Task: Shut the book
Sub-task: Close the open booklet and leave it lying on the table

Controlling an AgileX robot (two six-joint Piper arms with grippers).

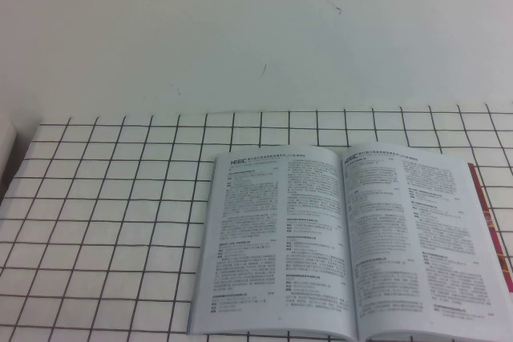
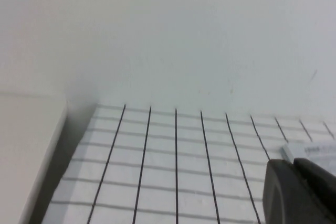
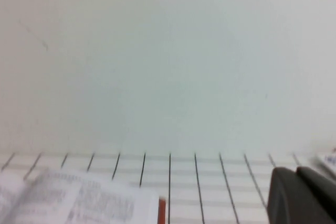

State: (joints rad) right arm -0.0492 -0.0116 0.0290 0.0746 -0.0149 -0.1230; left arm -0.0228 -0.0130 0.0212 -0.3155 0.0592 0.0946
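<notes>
The book point(image 1: 353, 238) lay open, pages up, at the near right of the gridded table point(image 1: 104, 222). The left gripper point(image 2: 302, 190) and right gripper point(image 3: 302, 195) hung back at the near side, aimed toward the far wall. I could not tell how wide either claw stood.

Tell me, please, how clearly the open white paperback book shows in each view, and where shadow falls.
High view: the open white paperback book evenly lit, body print soft; no gripper shows. Right wrist view: its pages blur beyond the right gripper. Left wrist view: the left gripper hangs over the black-gridded white table, soft shadow along that table's edge.
</notes>
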